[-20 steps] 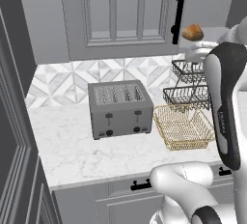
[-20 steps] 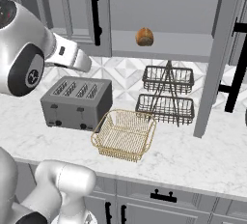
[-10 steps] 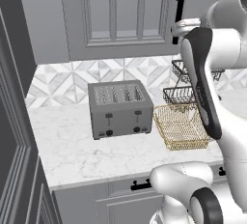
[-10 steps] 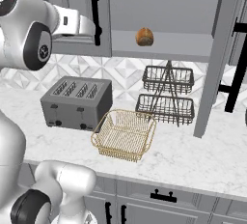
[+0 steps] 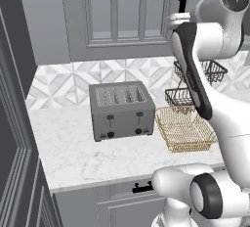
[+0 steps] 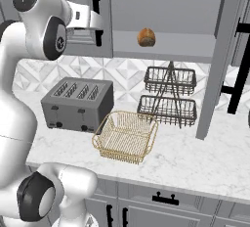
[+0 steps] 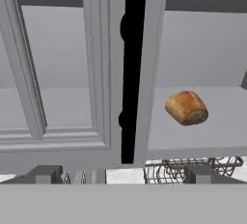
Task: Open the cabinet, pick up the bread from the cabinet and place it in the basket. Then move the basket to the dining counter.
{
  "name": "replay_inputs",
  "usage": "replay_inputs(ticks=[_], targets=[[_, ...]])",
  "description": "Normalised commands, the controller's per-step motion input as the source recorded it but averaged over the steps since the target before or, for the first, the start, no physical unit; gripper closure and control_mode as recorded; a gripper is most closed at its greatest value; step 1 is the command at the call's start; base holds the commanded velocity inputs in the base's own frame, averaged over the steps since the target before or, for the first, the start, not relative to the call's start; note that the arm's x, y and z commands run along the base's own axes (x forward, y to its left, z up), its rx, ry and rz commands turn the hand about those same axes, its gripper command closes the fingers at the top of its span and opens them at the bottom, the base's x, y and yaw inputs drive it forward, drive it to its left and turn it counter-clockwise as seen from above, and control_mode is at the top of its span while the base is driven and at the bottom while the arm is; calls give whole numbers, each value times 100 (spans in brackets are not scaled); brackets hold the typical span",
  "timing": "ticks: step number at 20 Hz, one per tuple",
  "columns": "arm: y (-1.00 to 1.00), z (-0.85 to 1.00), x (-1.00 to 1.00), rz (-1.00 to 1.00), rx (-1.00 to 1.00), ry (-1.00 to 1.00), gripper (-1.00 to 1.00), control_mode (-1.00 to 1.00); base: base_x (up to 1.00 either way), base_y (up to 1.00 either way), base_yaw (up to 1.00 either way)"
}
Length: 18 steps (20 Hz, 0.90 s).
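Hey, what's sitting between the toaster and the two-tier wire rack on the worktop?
The basket, empty, sits between the toaster and the wire rack in the right base view.

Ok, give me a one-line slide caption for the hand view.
Open fingers face the cabinet, its right side open, with the bread resting on the shelf.

**Colours and patterns of the kitchen scene**

Cabinet (image 6: 161, 6): flat grey, black bar handle (image 7: 133, 68). Bread (image 7: 186, 107): golden-brown. Basket (image 6: 126, 136): golden wire mesh. Toaster (image 5: 121, 109): grey. Rack (image 6: 168, 96): dark wire. Worktop (image 6: 195, 160): white, grey-veined marble. Backsplash (image 5: 58, 81): grey-white geometric tile.
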Motion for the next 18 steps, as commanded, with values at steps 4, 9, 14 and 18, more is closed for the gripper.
replay_inputs(ticks=[4,9,14,18], targets=[[-6,14,71,0,0,0,-100,-100,0,0,0],[-6,7,58,0,0,0,-100,-100,0,0,0],[-22,1,62,0,0,2,-100,-100,0,0,0],[-3,0,44,0,0,0,-100,-100,0,0,0]])
